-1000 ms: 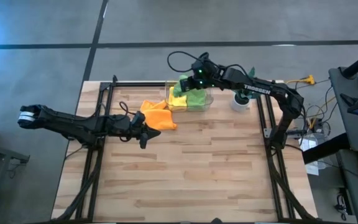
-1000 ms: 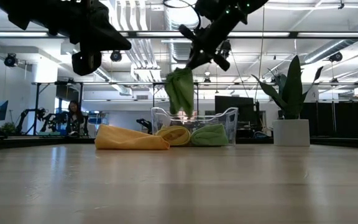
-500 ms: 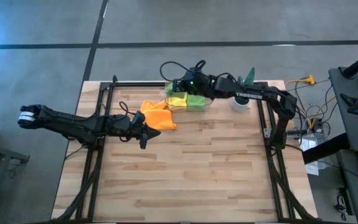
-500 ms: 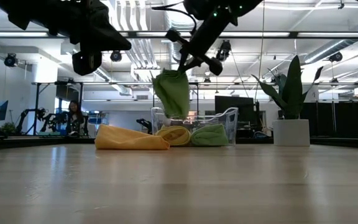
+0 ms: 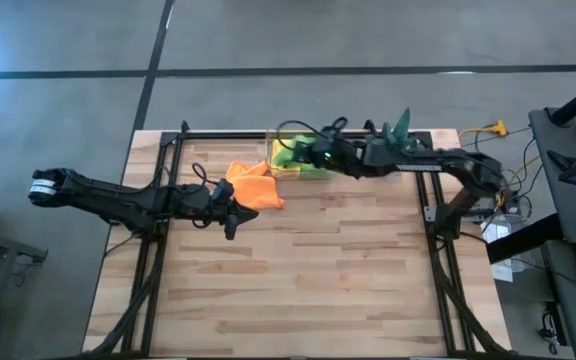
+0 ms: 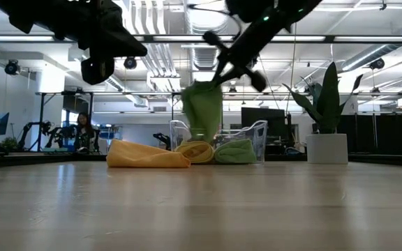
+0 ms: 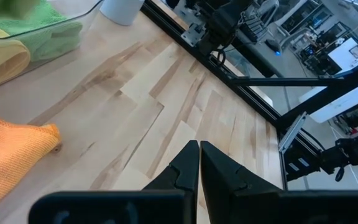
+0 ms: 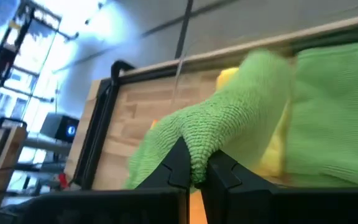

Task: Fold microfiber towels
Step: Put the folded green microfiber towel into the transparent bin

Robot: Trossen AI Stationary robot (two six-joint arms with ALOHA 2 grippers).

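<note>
Left arm is held up high and stretched out across the left side of the table [image 5: 298, 290], reaching in from the left edge. Left gripper [image 5: 232, 222] is sitting clenched with nothing in it, hovering well above the wood; the left wrist view is showing both fingers [image 7: 185, 167] pressed together.

Orange towel [image 5: 252, 186] is lying crumpled on the wood just past that gripper, toward the far edge, left of the clear bin [image 6: 253, 136].

Yellow towel [image 6: 195, 150] is sitting rolled at the left end of the bin, against the far edge near its middle. One lime green towel [image 6: 234, 151] is resting in the bin right beside the yellow one, touching it.

Right arm is reaching in from the right side of the frame, stretched along the far edge with the elbow near the far right corner and the wrist over the bin. Right gripper [image 6: 222, 72] is pinching the second lime green towel [image 6: 202, 111] by its top; the right wrist view is showing the fingers [image 8: 178, 163] closed on a fold. That towel is hanging clear of the wood, over the bin's left end.

Plant in a white pot [image 6: 326, 147] is standing right of the bin, near the far right corner.
</note>
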